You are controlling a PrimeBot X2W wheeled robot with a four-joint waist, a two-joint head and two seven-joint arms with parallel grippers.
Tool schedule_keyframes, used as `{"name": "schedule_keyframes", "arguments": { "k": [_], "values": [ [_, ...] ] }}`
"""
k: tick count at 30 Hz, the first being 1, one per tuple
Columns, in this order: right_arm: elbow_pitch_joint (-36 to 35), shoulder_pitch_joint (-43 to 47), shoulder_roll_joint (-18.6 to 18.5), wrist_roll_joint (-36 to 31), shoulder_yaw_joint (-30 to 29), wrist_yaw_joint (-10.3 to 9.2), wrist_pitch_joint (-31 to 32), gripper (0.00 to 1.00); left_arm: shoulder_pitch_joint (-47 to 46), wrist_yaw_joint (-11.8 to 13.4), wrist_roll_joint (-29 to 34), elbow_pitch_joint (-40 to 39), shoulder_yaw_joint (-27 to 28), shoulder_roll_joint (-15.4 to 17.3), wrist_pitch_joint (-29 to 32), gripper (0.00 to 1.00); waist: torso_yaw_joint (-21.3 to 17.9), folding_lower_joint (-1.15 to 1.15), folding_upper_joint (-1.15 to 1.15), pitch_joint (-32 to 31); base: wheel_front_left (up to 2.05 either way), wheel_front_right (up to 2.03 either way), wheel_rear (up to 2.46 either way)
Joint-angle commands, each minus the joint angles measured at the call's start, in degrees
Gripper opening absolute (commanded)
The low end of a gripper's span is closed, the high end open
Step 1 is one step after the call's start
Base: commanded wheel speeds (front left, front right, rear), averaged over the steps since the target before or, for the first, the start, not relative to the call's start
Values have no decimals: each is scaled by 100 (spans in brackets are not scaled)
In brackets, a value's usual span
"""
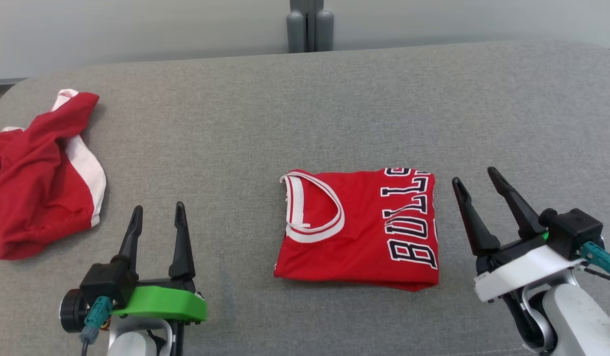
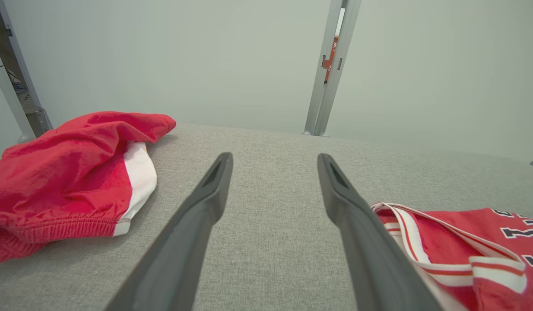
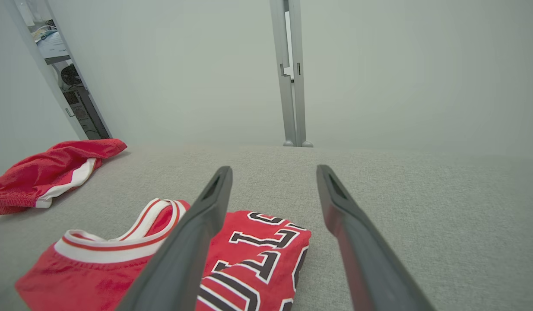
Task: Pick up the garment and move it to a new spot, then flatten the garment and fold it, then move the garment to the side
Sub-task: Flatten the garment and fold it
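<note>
since your red-and-white lettered jersey [image 1: 357, 230] lies folded square mid grey fabric worktop [image 1: 305, 99], only the sideways move looks left to you | left pincer [image 1: 158, 207]: spread wide, empty | right pincer [image 1: 475, 175]: spread wide, empty, beside the jersey's edge, handy for a regrasp

Grey fabric surface [image 1: 236, 123] bears a folded red jersey [image 1: 359, 242] and crumpled shorts [image 1: 33, 198].

The jersey [image 1: 364, 232] is red, with a white-striped neckline and dark, white-edged lettering; it lies folded into a flat, roughly square packet on the grey tabletop [image 1: 305, 113]; neckline at its left, lettering along its right.
</note>
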Motion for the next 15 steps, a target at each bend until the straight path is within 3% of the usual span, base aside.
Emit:
{"name": "schedule_keyframes", "arguments": {
  "k": [1,15],
  "values": [
    [-94,159,68,-73,-138,-7,-13,100,83,-22,30,-18,38,13,-1,100,-105,0,0,-67,0,0,0],
    [-510,1041,434,-408,-982,-7,-14,100,205,-161,258,-17,318,14,-1,100,-348,0,0,-263,0,0,0]
  ]
}}
